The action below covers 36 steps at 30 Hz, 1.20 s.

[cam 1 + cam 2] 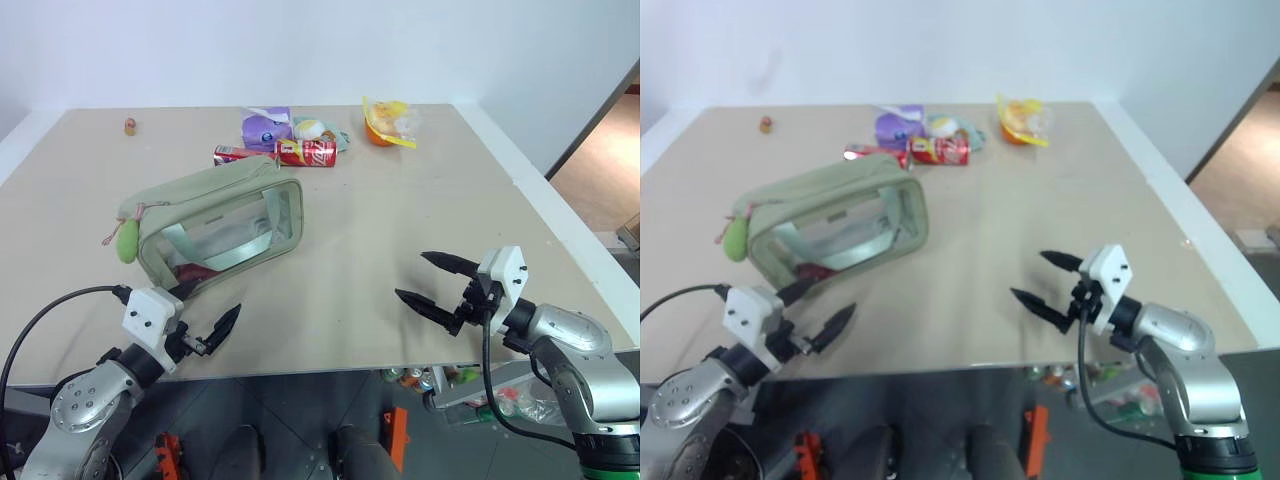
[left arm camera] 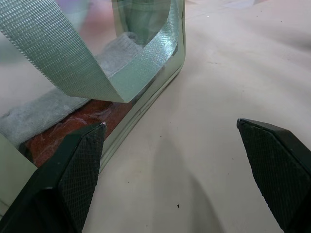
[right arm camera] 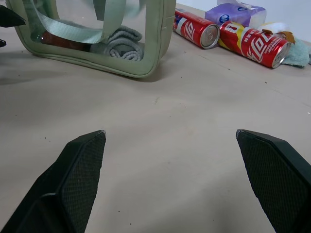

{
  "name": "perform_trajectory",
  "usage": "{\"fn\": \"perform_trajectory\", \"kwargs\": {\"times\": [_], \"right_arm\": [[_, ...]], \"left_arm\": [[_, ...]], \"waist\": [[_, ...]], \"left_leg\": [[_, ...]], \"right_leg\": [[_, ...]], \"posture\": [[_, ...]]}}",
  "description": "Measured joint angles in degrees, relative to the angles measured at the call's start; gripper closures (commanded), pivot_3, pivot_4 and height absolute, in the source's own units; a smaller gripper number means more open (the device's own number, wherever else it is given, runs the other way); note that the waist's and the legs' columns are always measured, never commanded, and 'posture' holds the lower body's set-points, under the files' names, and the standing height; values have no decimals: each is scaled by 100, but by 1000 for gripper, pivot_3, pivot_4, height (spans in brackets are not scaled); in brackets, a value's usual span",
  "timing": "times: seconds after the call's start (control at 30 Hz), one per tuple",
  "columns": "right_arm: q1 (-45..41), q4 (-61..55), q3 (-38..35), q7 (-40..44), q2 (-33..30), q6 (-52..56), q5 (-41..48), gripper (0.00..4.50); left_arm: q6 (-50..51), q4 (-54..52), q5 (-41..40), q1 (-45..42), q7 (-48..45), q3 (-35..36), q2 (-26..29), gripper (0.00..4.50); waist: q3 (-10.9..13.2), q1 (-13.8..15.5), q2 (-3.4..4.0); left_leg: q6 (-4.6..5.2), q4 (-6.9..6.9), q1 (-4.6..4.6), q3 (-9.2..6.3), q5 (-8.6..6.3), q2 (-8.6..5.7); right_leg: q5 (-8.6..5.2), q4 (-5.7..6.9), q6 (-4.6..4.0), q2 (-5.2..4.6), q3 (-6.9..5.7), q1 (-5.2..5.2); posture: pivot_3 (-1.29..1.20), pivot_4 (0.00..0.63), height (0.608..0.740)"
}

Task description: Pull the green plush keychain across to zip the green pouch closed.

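Both the left gripper [image 1: 205, 318] and right gripper [image 1: 427, 281] hover released over the counter [image 1: 400, 210] (the green plush keychain [image 1: 126, 240] hangs off the green pouch [image 1: 215, 225]).

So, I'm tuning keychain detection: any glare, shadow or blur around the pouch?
Left eye view: green plush keychain evenly lit; green pouch window shows reflections. Left wrist view: the window's far part goes soft and hazy; soft shadow on table beside pouch. Right wrist view: cans sharp.
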Motion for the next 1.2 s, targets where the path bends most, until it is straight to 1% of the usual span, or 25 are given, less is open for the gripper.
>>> {"fn": "perform_trajectory", "kwargs": {"times": [0.1,0.23,0.43,0.53,0.6,0.7,0.77,0.83,0.9,0.97,1.03,1.13,1.2], "right_arm": [[-46,34,21,-13,10,6,-10,50],[-307,58,97,-113,46,108,5,50],[-325,58,143,-122,60,236,52,50],[-325,58,143,-114,60,252,53,50],[-325,58,141,-101,60,251,59,50],[-365,56,129,-101,59,269,122,50],[-476,43,110,-127,59,343,243,50],[-529,14,82,-158,60,430,335,50],[-603,-16,85,-217,74,549,411,50],[-707,-169,125,-283,97,682,480,50],[-809,-421,166,-391,165,858,609,50],[-907,-631,217,-533,266,983,676,50],[-902,-723,283,-627,319,997,672,50]], "left_arm": [[3,1,-24,1,-23,-1,-1,31],[24,-2,-265,-38,-197,-4,-12,31],[30,-2,-415,-127,-313,-3,8,31],[30,-5,-485,-149,-413,-3,92,31],[122,-88,-616,-287,-492,38,247,31],[470,-381,-1077,-848,-499,358,729,31],[747,-531,-1509,-1415,-500,812,1188,31],[993,-516,-1819,-1786,-546,1029,1569,31],[1244,-346,-2069,-2301,-653,1097,1943,31],[1420,41,-2180,-2780,-779,1119,2275,31],[1473,691,-2123,-3255,-1037,1108,2544,31],[1483,1611,-1908,-3822,-1415,841,2734,31],[1641,2164,-1781,-4235,-1697,477,2837,31]], "waist": [[0,-2,0],[0,-7,0],[0,-3,0],[0,-3,0],[0,-2,0],[2,3,-4],[2,3,-3],[1,-12,-1],[1,-12,-1],[2,-13,-1],[2,-32,-1],[2,-39,-1],[2,-36,-3]], "left_leg": [[0,0,0,0,0,0],[0,1,1,0,0,1],[0,0,-2,0,0,0],[0,0,-1,-1,0,0],[0,1,-1,-2,0,1],[2,4,0,-5,2,4],[2,4,1,-5,2,4],[2,2,2,-1,2,4],[2,2,0,-4,2,3],[2,0,-1,-6,2,4],[2,-2,1,-7,2,6],[2,-3,-2,-10,1,6],[1,-3,-6,-10,1,5]], "right_leg": [[0,0,0,0,0,0],[2,0,-2,0,-1,0],[0,0,1,0,0,0],[0,0,0,2,0,0],[1,0,-1,2,-2,1],[6,1,-6,4,-6,1],[8,1,-4,5,-6,3],[8,1,-3,6,-3,2],[7,1,-1,8,-4,1],[7,2,-1,14,-5,-1],[6,2,-3,19,-5,-1],[6,2,-1,20,-8,-1],[7,1,9,18,-8,-1]], "posture": [[0,150,740],[0,150,740],[0,150,740],[0,150,740],[0,150,740],[0,150,740],[0,150,740],[0,150,740],[0,150,740],[0,150,740],[0,150,740],[0,150,740],[0,150,740]]}}
